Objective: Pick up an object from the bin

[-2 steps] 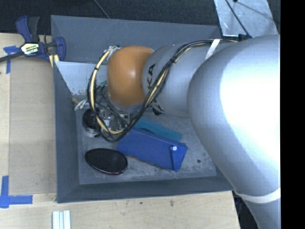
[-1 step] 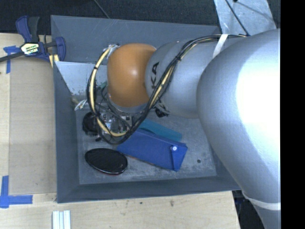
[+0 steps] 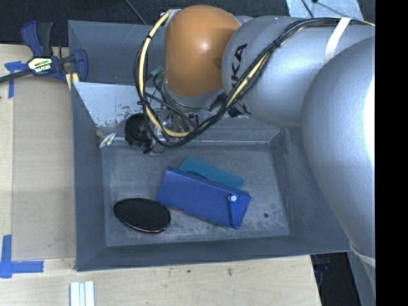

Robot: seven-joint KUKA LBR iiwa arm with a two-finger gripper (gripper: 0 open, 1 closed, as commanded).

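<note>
My gripper (image 3: 164, 125) is low at the back left of the bin, mostly hidden under the arm's orange cover and cables. A small black rounded thing (image 3: 136, 131) lies right against its left side, by the back wall. Beside that lies a small pale scrap (image 3: 107, 140). A blue flat case (image 3: 203, 198) with a round white stud lies in the middle of the bin floor, in front of the gripper. It rests partly on a teal flat piece (image 3: 213, 171). A black oval disc (image 3: 141, 215) lies at the front left.
The thick silver arm covers the right side and back right of the bin. The bin's sloping walls close in on every side. Bare floor shows at the front right, beside the blue case.
</note>
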